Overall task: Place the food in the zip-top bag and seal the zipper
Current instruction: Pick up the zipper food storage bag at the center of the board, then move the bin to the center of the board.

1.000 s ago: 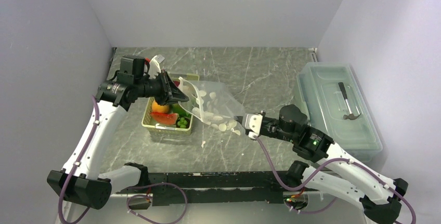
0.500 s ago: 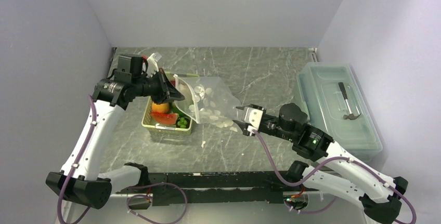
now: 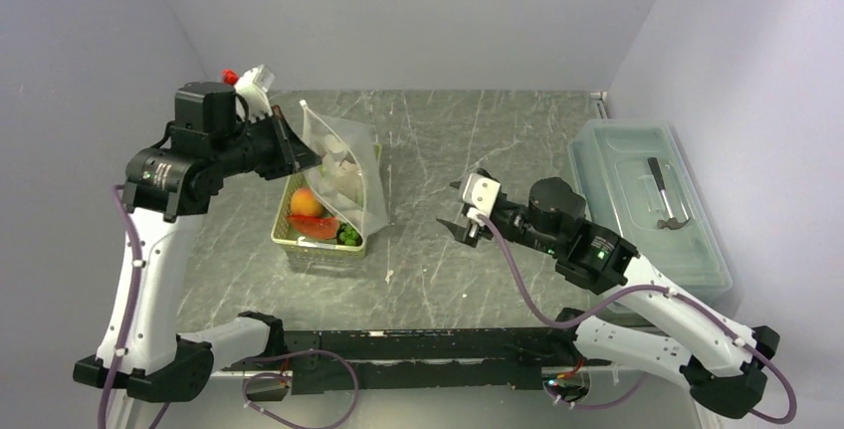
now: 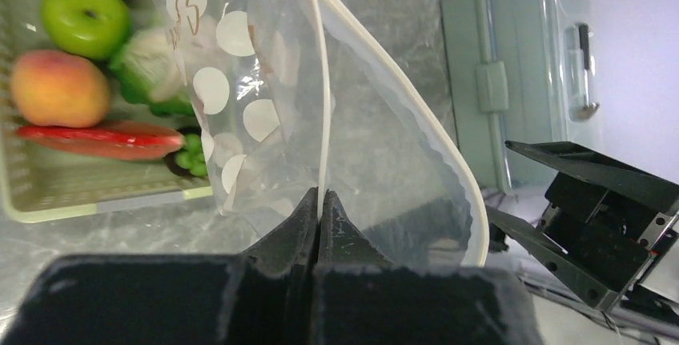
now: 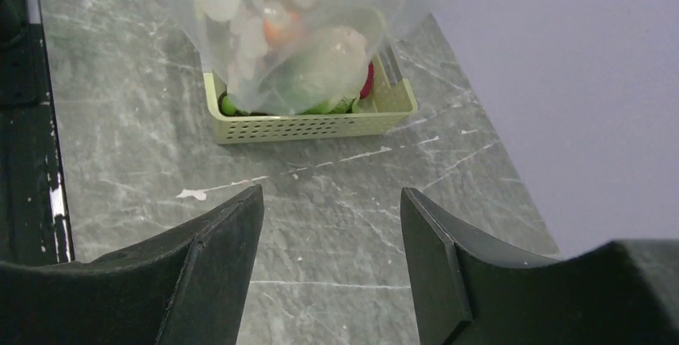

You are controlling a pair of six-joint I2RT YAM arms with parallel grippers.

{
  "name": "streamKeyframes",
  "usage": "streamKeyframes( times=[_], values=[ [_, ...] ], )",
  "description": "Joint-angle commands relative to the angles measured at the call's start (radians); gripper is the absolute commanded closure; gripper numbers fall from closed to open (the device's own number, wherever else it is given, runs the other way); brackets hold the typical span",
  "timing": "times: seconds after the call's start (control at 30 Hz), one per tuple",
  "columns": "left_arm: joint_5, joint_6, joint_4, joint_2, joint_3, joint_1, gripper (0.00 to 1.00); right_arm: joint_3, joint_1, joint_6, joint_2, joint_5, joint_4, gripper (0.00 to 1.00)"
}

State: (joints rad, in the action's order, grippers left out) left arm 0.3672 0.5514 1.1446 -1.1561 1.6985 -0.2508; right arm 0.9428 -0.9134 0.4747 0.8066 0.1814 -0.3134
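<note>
The clear zip-top bag (image 3: 343, 172) with white dots hangs above the yellow-green basket (image 3: 316, 245). My left gripper (image 3: 299, 155) is shut on its whitish zipper (image 4: 323, 105) at the mouth edge, and the bag's mouth (image 4: 448, 161) gapes beside it. The food lies in the basket: an orange-red ball (image 4: 58, 89), a green round fruit (image 4: 84, 17), lettuce (image 4: 148, 65), a red strip (image 4: 104, 138) and grapes (image 4: 190, 161). My right gripper (image 3: 460, 208) stands open to the right of the bag, apart from it, with nothing between its fingers. In the right wrist view the bag (image 5: 288, 33) hangs ahead of the open right gripper (image 5: 332, 201).
A clear lidded plastic box (image 3: 642, 205) with a tool on its lid stands at the right edge of the marble table (image 3: 478, 140). A small white scrap (image 3: 389, 275) lies in front of the basket. Walls close in on the left, back and right.
The right gripper let go of the bag's lower end and opened. The left arm rose and drew back to the left, so the bag swung from stretched sideways to hanging over the basket.
</note>
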Motion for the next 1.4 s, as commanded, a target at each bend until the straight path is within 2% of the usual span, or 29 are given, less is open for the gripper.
streamKeyframes(
  times=[0.0,0.13,0.37,0.5,0.77,1.07,1.37],
  values=[
    [-0.163,-0.086,0.113,0.015,0.100,0.004,1.00,0.071,-0.002,-0.117,0.047,-0.081,0.011,0.32],
    [-0.276,-0.117,0.167,0.030,0.154,0.004,1.00,0.098,-0.001,-0.193,0.092,-0.144,0.031,0.23],
    [-0.480,-0.158,0.204,0.083,0.142,0.004,1.00,0.202,-0.001,-0.371,0.227,-0.274,-0.002,0.21],
    [-0.572,-0.174,0.205,0.118,0.112,0.004,1.00,0.289,-0.001,-0.468,0.318,-0.274,-0.062,0.21],
    [-0.711,-0.196,0.215,0.160,0.073,0.004,1.00,0.362,-0.001,-0.709,0.476,-0.389,-0.100,0.26],
    [-0.806,-0.211,0.187,0.205,-0.028,0.004,1.00,0.415,-0.019,-0.911,0.650,-0.377,-0.098,0.33],
    [-0.857,-0.244,0.186,0.229,-0.064,0.004,1.00,0.519,-0.066,-1.016,0.854,-0.434,-0.127,0.36]
  ],
)
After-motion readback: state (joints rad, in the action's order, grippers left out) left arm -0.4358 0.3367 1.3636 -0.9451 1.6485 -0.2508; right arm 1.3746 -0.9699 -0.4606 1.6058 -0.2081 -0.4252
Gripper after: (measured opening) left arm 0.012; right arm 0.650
